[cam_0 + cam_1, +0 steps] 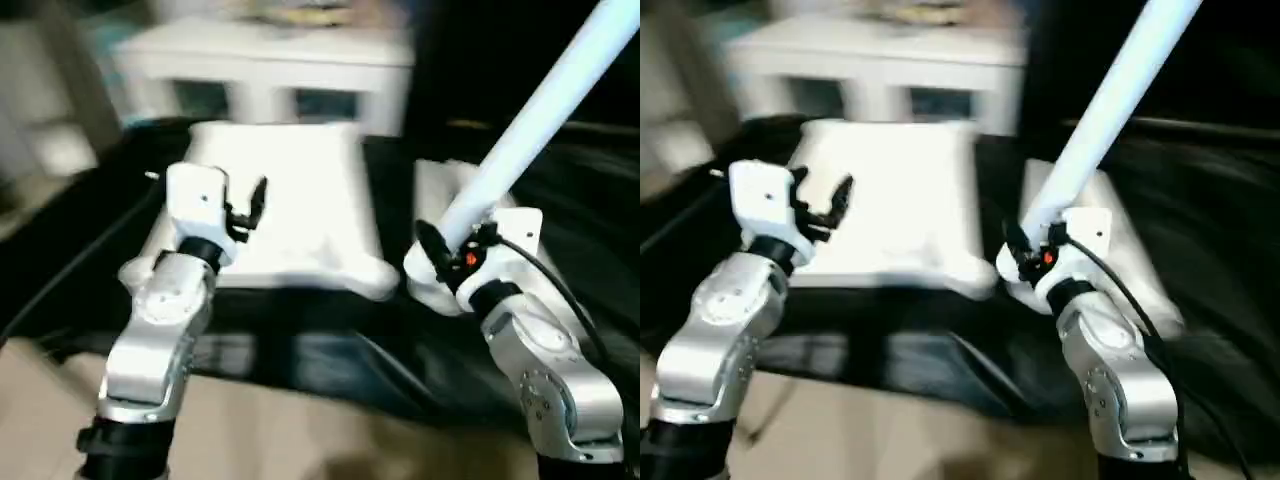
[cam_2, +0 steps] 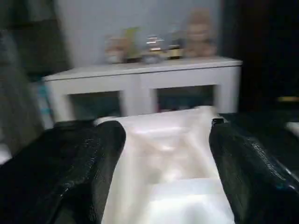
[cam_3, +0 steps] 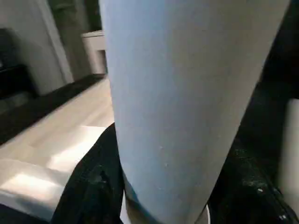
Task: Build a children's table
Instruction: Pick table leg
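The children's table top [image 1: 290,200], white and square, lies flat on a black surface. My left gripper [image 1: 250,210] hovers over its near left part, open, with nothing between its black fingers [image 2: 84,168]; the top [image 2: 168,158] shows through the gap in the left wrist view. My right gripper [image 1: 450,250] is shut on the lower end of a long white tubular leg [image 1: 540,110]. The leg slants up and away to the right, to the right of the top. Close up, the leg [image 3: 187,93] sits between the right gripper's fingers.
A white cabinet [image 1: 270,60] with glass-fronted shelves stands behind the table top, with small items on it. Another white piece [image 1: 1130,260] lies on the black surface [image 1: 330,340] under my right gripper. Light wooden floor [image 1: 300,430] is in front.
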{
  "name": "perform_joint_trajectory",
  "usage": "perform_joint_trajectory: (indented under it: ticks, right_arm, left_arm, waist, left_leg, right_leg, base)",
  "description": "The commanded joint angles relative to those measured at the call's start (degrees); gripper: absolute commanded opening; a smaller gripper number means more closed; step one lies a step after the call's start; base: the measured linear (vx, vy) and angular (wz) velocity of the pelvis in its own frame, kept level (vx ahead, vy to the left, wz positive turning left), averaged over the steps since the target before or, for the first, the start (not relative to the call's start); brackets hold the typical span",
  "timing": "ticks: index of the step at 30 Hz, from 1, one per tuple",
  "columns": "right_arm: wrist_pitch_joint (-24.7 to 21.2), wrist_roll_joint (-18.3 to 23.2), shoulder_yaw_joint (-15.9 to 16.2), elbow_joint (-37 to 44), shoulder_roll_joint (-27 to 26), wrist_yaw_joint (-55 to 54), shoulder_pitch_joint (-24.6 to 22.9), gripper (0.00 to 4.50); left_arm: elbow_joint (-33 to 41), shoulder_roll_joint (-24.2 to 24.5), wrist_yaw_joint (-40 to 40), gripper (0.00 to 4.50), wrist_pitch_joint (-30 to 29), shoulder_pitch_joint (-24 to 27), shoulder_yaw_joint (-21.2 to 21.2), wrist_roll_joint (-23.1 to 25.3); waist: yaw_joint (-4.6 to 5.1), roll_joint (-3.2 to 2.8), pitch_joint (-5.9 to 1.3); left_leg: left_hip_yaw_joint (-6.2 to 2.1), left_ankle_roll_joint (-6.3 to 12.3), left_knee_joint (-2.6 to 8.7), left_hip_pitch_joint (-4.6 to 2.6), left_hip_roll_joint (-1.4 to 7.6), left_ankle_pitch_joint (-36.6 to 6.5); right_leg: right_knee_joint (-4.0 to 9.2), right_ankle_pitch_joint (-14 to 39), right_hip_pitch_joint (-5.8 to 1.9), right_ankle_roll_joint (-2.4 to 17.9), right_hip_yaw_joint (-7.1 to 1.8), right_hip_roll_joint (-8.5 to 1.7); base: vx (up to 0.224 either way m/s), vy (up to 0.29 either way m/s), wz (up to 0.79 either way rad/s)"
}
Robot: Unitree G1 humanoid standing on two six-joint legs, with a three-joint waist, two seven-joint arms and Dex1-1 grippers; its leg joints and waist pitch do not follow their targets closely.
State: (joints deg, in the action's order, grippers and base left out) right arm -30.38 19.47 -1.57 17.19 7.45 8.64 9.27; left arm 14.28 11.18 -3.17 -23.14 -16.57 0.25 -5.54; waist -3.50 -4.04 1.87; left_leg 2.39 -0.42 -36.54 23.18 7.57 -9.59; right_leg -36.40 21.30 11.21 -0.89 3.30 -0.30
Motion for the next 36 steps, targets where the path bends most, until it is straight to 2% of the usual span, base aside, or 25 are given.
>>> perform_joint_trajectory:
  ticks: [1, 3, 6, 7, 8, 9, 10, 11, 12, 13, 14, 17, 19, 23, 25, 26, 27, 28, 29, 30, 32, 33, 34, 35, 36]
  right_arm:
    - [0.6, -0.2, 0.6, 0.9, 0.7, 0.8, 0.2, 1.91]
    - [0.6, -0.1, 0.7, 1.0, 0.9, 1.1, 0.1, 1.91]
    - [0.6, 0.0, 0.7, 1.0, 0.8, 1.4, -0.1, 1.91]
    - [0.4, 0.0, 0.6, 1.1, 0.8, 1.5, -0.1, 1.91]
    - [0.3, 0.1, 0.4, 1.1, 0.9, 1.5, 0.0, 1.91]
    - [0.2, 0.1, 0.3, 1.1, 1.0, 1.5, 0.1, 1.91]
    - [0.3, 0.0, 0.2, 1.0, 1.0, 1.6, 0.3, 1.91]
    - [0.4, 0.0, 0.2, 0.9, 1.1, 1.6, 0.4, 1.91]
    - [0.5, -0.1, 0.1, 0.9, 1.2, 1.6, 0.5, 1.91]
    - [0.7, -0.3, 0.1, 0.9, 1.5, 1.6, 0.6, 1.91]
    - [0.8, -0.3, -0.1, 0.7, 1.6, 1.6, 0.6, 1.91]
    - [0.9, -0.2, -0.8, 0.2, 1.6, 1.3, 0.8, 1.91]
    - [0.7, -0.3, -0.8, 0.1, 1.5, 1.2, 1.0, 1.91]
    - [-0.1, -0.4, -0.8, 0.3, 1.4, 0.8, 1.2, 1.91]
    - [-0.5, -0.3, -1.2, 0.3, 1.3, 0.4, 1.0, 1.91]
    - [-0.6, 0.0, -1.6, 0.3, 1.0, 0.2, 0.8, 1.91]
    - [-0.7, 0.0, -1.7, 0.3, 1.0, 0.1, 0.8, 1.91]
    - [-1.1, -0.2, -2.2, 0.4, 1.0, -0.5, 0.7, 1.91]
    - [-1.1, -0.2, -2.2, 0.4, 1.0, -0.5, 0.7, 1.91]
    - [-1.4, -0.4, -2.6, 0.6, 1.2, -1.1, 0.9, 1.91]
    - [-1.6, 0.0, -3.2, 0.6, 1.0, -1.4, 1.2, 1.91]
    - [-1.5, 0.1, -3.3, 0.7, 1.1, -1.3, 1.2, 1.91]
    - [-1.4, 0.1, -3.3, 0.9, 1.2, -1.3, 1.3, 1.91]
    - [-1.4, 0.2, -3.3, 0.9, 1.2, -1.2, 1.3, 1.91]
    - [-1.4, 0.3, -3.3, 0.9, 1.4, -1.1, 1.3, 1.91]
  left_arm:
    - [-0.6, -0.2, 0.3, 3.37, 0.3, -0.4, 0.4, 0.2]
    - [-0.6, -0.3, 0.3, 3.37, 0.4, -0.3, 0.4, 0.2]
    - [-0.5, -0.8, -0.5, 3.37, 0.3, 0.2, 1.2, -1.1]
    - [-0.2, -1.5, -1.8, 3.37, 0.0, 0.7, 2.1, -3.5]
    - [-0.2, -1.3, -3.0, 3.37, 0.5, 1.0, 2.1, -4.2]
    - [-0.2, -1.0, -3.8, 3.37, 1.0, 1.1, 2.0, -4.5]
    - [-0.3, -0.8, -4.6, 3.37, 1.2, 1.3, 1.8, -4.8]
    - [-0.3, -0.8, -5.2, 3.37, 1.3, 1.4, 1.7, -5.0]
    - [-0.1, -0.8, -5.7, 3.37, 1.6, 1.7, 1.4, -5.2]
    - [0.1, -0.9, -6.2, 3.37, 1.7, 2.0, 1.2, -5.3]
    - [0.2, -1.1, -6.1, 3.37, 2.0, 2.2, 0.9, -5.2]
    - [0.3, -1.8, -5.7, 3.37, 2.4, 2.8, 0.4, -4.7]
    - [-0.5, -2.4, -4.6, 3.37, 2.1, 3.0, 0.2, -3.9]
    - [-3.1, -2.8, -3.3, 3.37, 3.5, 1.7, -1.1, -1.5]
    - [-4.4, -3.3, -3.3, 3.37, 3.8, 0.9, -1.3, -1.7]
    - [-4.9, -3.5, -3.2, 3.37, 3.9, 0.4, -1.4, -1.7]
    - [-5.1, -3.5, -3.3, 3.37, 4.0, 0.2, -1.5, -1.6]
    - [-5.5, -3.7, -3.5, 3.37, 4.5, -0.4, -1.9, -1.0]
    - [-5.5, -3.7, -3.5, 3.37, 4.5, -0.4, -1.9, -1.0]
    - [-6.1, -4.2, -3.7, 3.37, 4.5, -1.0, -1.7, -1.2]
    - [-6.9, -4.3, -3.5, 3.37, 4.5, -1.4, -1.4, -1.2]
    - [-7.4, -4.7, -3.1, 3.37, 4.2, -1.6, -0.5, -1.9]
    - [-7.8, -5.0, -2.6, 3.37, 4.0, -1.7, 0.3, -2.3]
    - [-7.9, -5.0, -2.3, 3.37, 3.8, -1.8, 0.5, -2.2]
    - [-8.0, -4.8, -1.9, 3.37, 3.9, -1.7, 1.0, -2.1]
  waist:
    - [2.69, -0.52, -4.53]
    - [1.80, 0.18, -4.60]
    - [1.37, 1.98, -2.81]
    - [0.72, 3.90, -1.78]
    - [-0.83, 7.15, -2.05]
    - [-2.07, 8.44, -2.40]
    - [-2.63, 7.01, -2.56]
    - [-3.14, 6.82, -2.92]
    - [-2.91, 6.43, -2.85]
    - [-2.39, 5.84, -3.13]
    - [-2.03, 5.68, -3.16]
    - [-1.37, 4.72, -2.72]
    - [-1.22, 4.36, -2.26]
    - [-1.04, 5.02, -1.08]
    - [-0.85, 4.70, -1.31]
    - [-0.22, 3.64, -1.80]
    - [0.28, 3.10, -1.12]
    - [-0.81, 1.87, -2.24]
    - [-1.64, 2.05, -2.87]
    - [-1.78, 2.21, -3.13]
    - [-1.48, 4.04, -3.93]
    - [-0.89, 6.49, -3.93]
    - [-2.06, 10.03, -5.57]
    - [-3.55, 8.65, -5.28]
    - [-2.42, 9.01, -3.78]
  left_leg:
    - [-8.63, 19.27, 6.56, -9.70, 8.94, -15.4]
    - [-6.76, 21.05, 5.09, -9.65, 7.14, -12.5]
    - [-3.32, 20.55, 7.69, -6.66, 6.61, -11.8]
    - [-0.39, 17.55, 7.72, -4.67, 4.20, -17.3]
    - [3.06, 12.39, 3.50, -2.57, -0.47, -19.6]
    - [4.06, 9.75, -0.55, -2.74, -2.51, -15.3]
    - [2.93, 7.68, -1.62, -2.00, -2.16, -10.2]
    - [1.53, 2.41, 1.27, -0.56, -0.66, 2.8]
    - [1.49, 1.75, 2.05, -0.43, -0.22, 6.4]
    - [1.80, 0.06, 2.33, -1.33, 0.14, 9.1]
    - [1.79, -1.35, 3.01, -1.93, 1.24, 6.3]
    - [1.34, -2.89, 4.36, -2.73, 3.44, -2.4]
    - [1.82, -1.96, 5.00, -3.11, 4.14, -7.6]
    - [3.30, -2.79, 5.88, -4.14, 4.32, -21.6]
    - [2.85, -4.65, 6.26, -4.15, 4.98, -21.7]
    - [5.27, -8.81, 4.75, -10.12, 6.92, -23.5]
    - [4.73, -8.25, 6.68, -9.81, 9.24, -23.6]
    - [3.37, -7.69, 10.77, -7.41, 16.41, -19.8]
    - [4.24, -5.55, 11.99, -6.81, 19.68, -12.3]
    - [4.95, -3.94, 11.32, -7.35, 20.00, -8.2]
    - [8.29, 5.05, 7.71, -7.90, 15.24, -4.0]
    - [8.05, 7.87, 6.53, -4.80, 10.29, -8.6]
    - [10.62, 10.39, -6.47, 2.05, -2.33, -16.8]
    - [9.20, 8.85, -7.81, 1.45, -1.91, -15.8]
    - [7.56, 4.22, -7.69, 3.22, -2.04, -9.1]
  right_leg:
    - [-6.30, 6.5, 8.68, 1.8, 0.10, -1.30]
    - [-7.97, -1.6, 12.58, -3.8, -0.33, -2.23]
    - [-7.07, -9.1, 13.30, -3.4, -1.24, -3.26]
    - [-1.63, -14.3, 11.77, -0.5, -2.79, -4.59]
    - [5.45, -6.6, 9.31, -1.7, -7.59, -8.35]
    - [7.56, 4.7, 8.28, -5.0, -9.47, -9.68]
    - [7.25, 8.9, 6.70, -4.2, -11.52, -12.65]
    - [4.00, -5.4, 5.97, -7.2, -9.13, -10.10]
    - [2.86, -15.4, 6.64, -6.6, -8.18, -8.72]
    - [1.96, -29.2, 7.50, -4.4, -6.09, -6.34]
    - [1.79, -30.5, 7.66, -0.2, -5.19, -5.92]
    - [2.80, -17.0, 7.91, 10.1, -4.41, -6.85]
    - [3.61, -11.0, 8.29, 13.0, -4.27, -7.31]
    - [6.13, 11.0, 9.35, 9.9, -4.44, -8.15]
    - [6.12, 11.0, 9.43, 7.8, -3.93, -7.42]
    - [8.33, 11.9, 13.88, 3.7, -3.38, -2.48]
    - [7.32, 9.7, 14.17, 3.5, -2.10, -2.03]
    - [0.30, -0.2, 13.21, 1.9, -0.32, -3.55]
    - [-4.77, -5.3, 14.58, 1.1, 0.87, -4.54]
    - [-5.28, -6.7, 15.73, 1.9, 0.89, -5.06]
    - [-2.77, -16.2, 16.21, 11.6, 0.32, -5.82]
    - [-1.30, -19.5, 13.28, 15.9, -0.16, -5.94]
    - [4.34, -27.5, 6.28, 21.6, -3.80, -8.15]
    - [5.22, -27.0, 7.07, 21.2, -3.89, -10.53]
    - [4.44, -27.9, 6.84, 11.6, -2.65, -10.77]
  base:
    - [0.248, 0.093, -0.01]
    - [0.233, 0.053, 0.10]
    - [0.162, 0.030, 0.07]
    - [0.129, -0.044, -0.03]
    - [0.116, -0.124, 0.08]
    - [0.116, -0.124, 0.08]
    - [0.108, -0.121, 0.04]
    - [0.101, -0.072, -0.08]
    - [0.101, -0.072, -0.08]
    - [0.088, -0.046, 0.03]
    - [0.000, 0.000, 0.00]
    - [0.000, 0.000, 0.00]
    - [0.000, 0.000, 0.00]
    - [0.000, 0.000, 0.00]
    - [0.000, 0.000, 0.00]
    - [0.000, 0.000, 0.00]
    - [0.000, 0.000, 0.00]
    - [-0.047, -0.045, -0.35]
    - [-0.031, -0.085, -0.49]
    - [-0.031, -0.085, -0.49]
    - [-0.019, -0.177, -0.48]
    - [-0.013, -0.214, -0.45]
    - [-0.014, -0.261, -0.29]
    - [-0.022, -0.245, -0.13]
    - [-0.022, -0.245, -0.13]
